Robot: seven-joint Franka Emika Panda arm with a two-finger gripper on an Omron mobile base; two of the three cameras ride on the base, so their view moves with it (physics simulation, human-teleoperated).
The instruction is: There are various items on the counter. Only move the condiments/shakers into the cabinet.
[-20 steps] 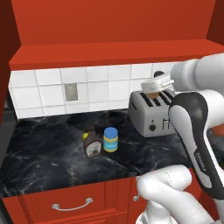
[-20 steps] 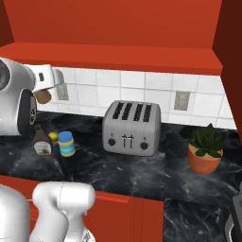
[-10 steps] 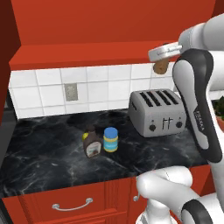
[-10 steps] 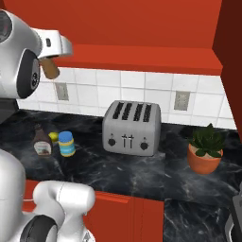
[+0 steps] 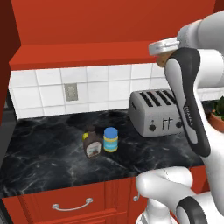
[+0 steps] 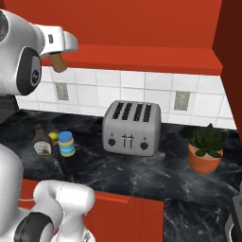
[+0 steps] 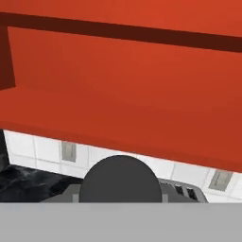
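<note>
— What have you got in your gripper [image 6: 57, 60]?

— The small tan shaker [image 6: 58, 62]. My fingers are clamped narrowly on it, and I hold it high in the air, level with the front lip of the red cabinet [image 6: 142, 59]. From the hand camera its dark round top [image 7: 120, 179] sits right in front of me, with the cabinet's red shelf floor [image 7: 118, 118] spread beyond it.

— And the rest of the things?

— 3 stand together on the black counter [image 5: 52, 153], well below my hand. The dark brown bottle [image 5: 91, 143] is upright, the blue-capped yellow jar [image 5: 110, 139] is just beside it, and the small yellow fruit [image 6: 53, 137] lies behind, between them and the tiled wall.

— Anything else there?

— A silver toaster [image 6: 131, 127] stands near the jar, and a potted plant [image 6: 205, 148] sits beyond the toaster.
</note>
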